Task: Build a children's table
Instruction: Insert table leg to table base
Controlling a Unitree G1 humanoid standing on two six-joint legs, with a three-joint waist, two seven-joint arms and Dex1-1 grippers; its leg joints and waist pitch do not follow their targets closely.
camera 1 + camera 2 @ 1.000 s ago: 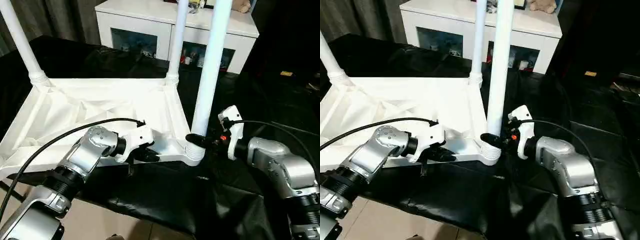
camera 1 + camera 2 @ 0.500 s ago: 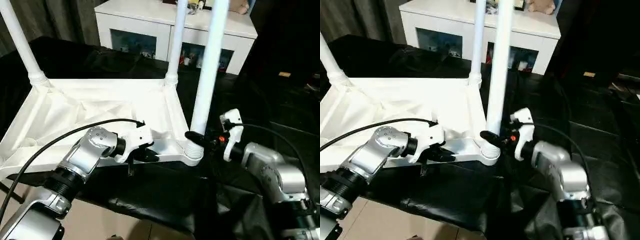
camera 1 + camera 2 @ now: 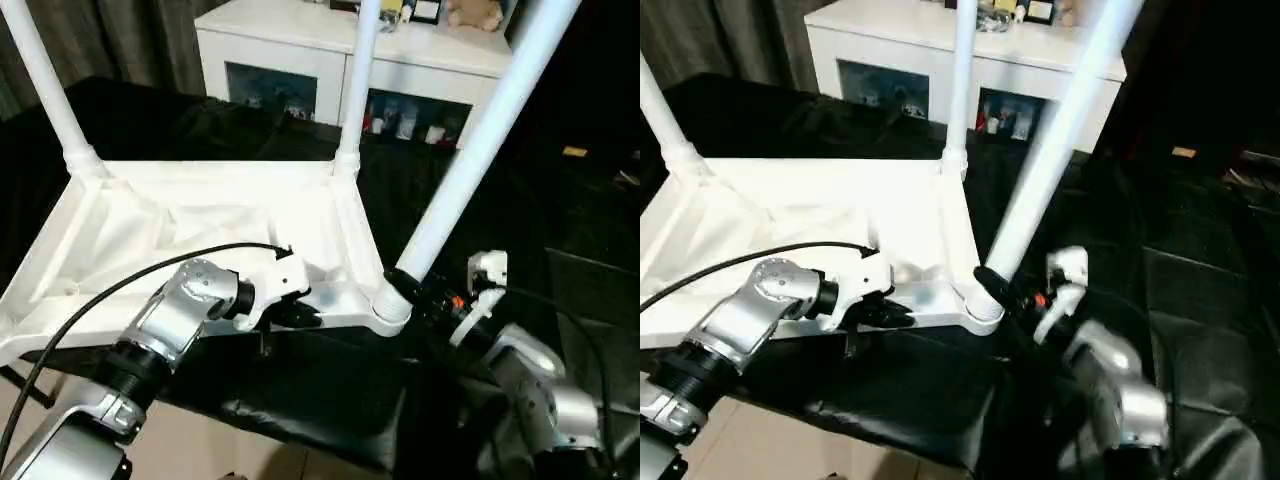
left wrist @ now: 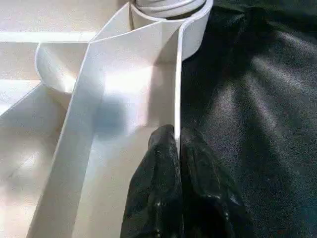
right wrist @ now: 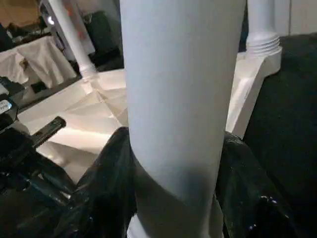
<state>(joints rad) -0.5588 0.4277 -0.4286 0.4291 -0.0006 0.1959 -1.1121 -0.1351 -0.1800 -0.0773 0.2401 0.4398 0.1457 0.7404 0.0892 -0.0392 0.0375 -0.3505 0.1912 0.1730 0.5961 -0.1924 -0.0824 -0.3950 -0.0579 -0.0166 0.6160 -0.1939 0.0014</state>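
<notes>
The children's table (image 3: 200, 225) lies upside down on a black cloth (image 3: 300, 400), two legs upright at its far corners; at the near right corner the tilted leg (image 3: 470, 150) is clamped by your right gripper (image 3: 405, 285). In the left wrist view, your left gripper (image 4: 177, 144) pinches the thin near rim. In the right wrist view, black fingers (image 5: 106, 183) flank the smooth, probably slippery leg; hold it low, by the socket.

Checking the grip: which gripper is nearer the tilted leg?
Right. The right gripper clasps the tilted leg at its base; the left gripper pinches the tabletop rim beside it.
</notes>
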